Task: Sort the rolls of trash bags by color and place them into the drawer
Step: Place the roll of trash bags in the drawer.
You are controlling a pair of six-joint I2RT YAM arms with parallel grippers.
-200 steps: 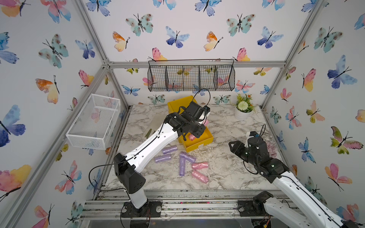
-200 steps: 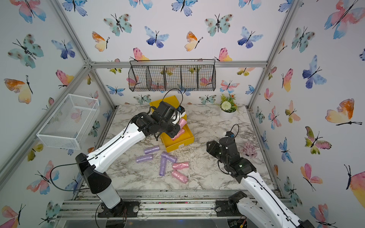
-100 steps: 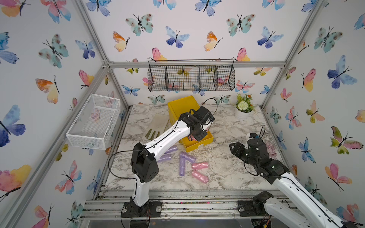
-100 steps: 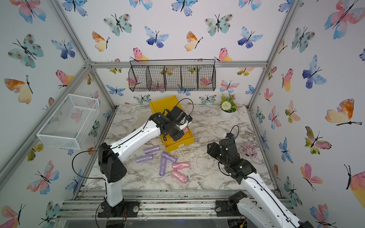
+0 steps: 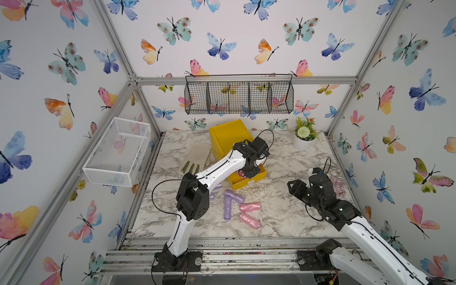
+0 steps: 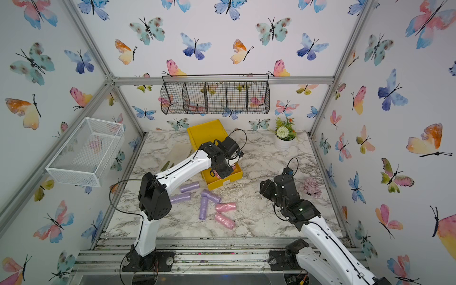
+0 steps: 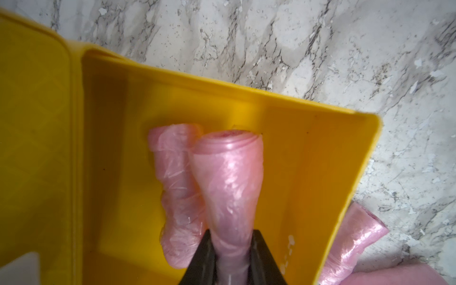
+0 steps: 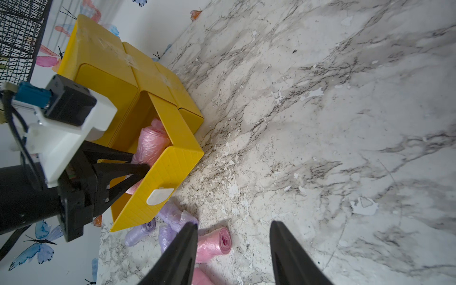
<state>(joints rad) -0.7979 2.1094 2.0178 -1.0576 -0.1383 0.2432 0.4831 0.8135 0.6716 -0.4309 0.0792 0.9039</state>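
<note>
Rolls of trash bags lie loose on the marble table (image 5: 283,222), nearest the arm bases. Two loose pink rolls (image 5: 250,206) lie close together. Just beside them, two purple rolls (image 5: 227,207) touch at one end. Two further purple rolls (image 6: 189,187) lie nearer the left arm.

Right gripper (image 8: 233,225) hovers above bare table to the right of these rolls. Its jaws stand apart and hold nothing.

Beyond the loose rolls, the yellow drawer (image 5: 249,183) stands pulled out. Left gripper (image 7: 232,238) is positioned over the drawer, jaws clamped on one end of the held roll (image 7: 229,172), which is pink and has its free end tilted up. A second pink roll (image 7: 175,177) lies on the drawer floor just beside it.

Farther back stand the yellow cabinet (image 5: 229,134), a glove (image 5: 197,158) and a potted plant (image 5: 304,137). A wire basket (image 5: 239,95) hangs on the rear wall.
</note>
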